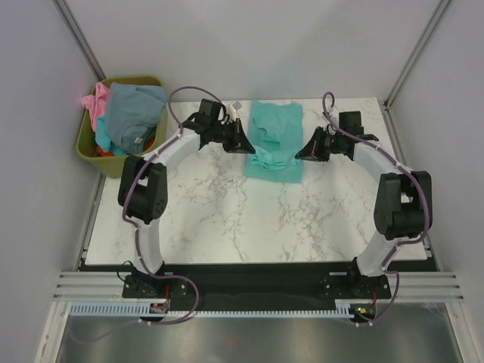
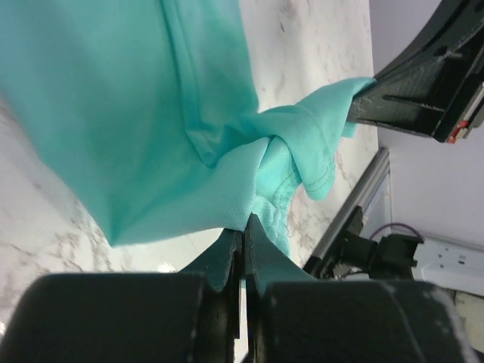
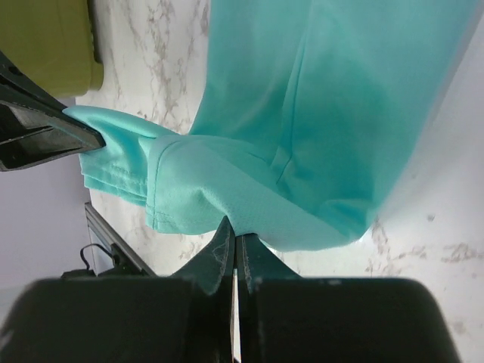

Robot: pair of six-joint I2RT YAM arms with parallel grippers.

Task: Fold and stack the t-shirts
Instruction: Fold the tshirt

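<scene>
The left end effector was clamped tight on the near-left edge of the soft teal cloth t-shirt. The right end effector was pinched tight on its near-right edge. Between them the near part of the shirt was bunched into folds. Its far part lay flat on the white marble counter, near the back edge.

The olive-green plastic bin stood off the counter's far-left corner, well apart from the shirt, with the left arm between them. It held a grey-blue tee on top, a pink tee at its far-left side and a sliver of red-orange cloth at its near side.

Only the left wrist view showed the stitched hem twisted just past the jaws. Only the right wrist view showed the opposite black finger gripping a folded corner, with the bin's wall behind it.
</scene>
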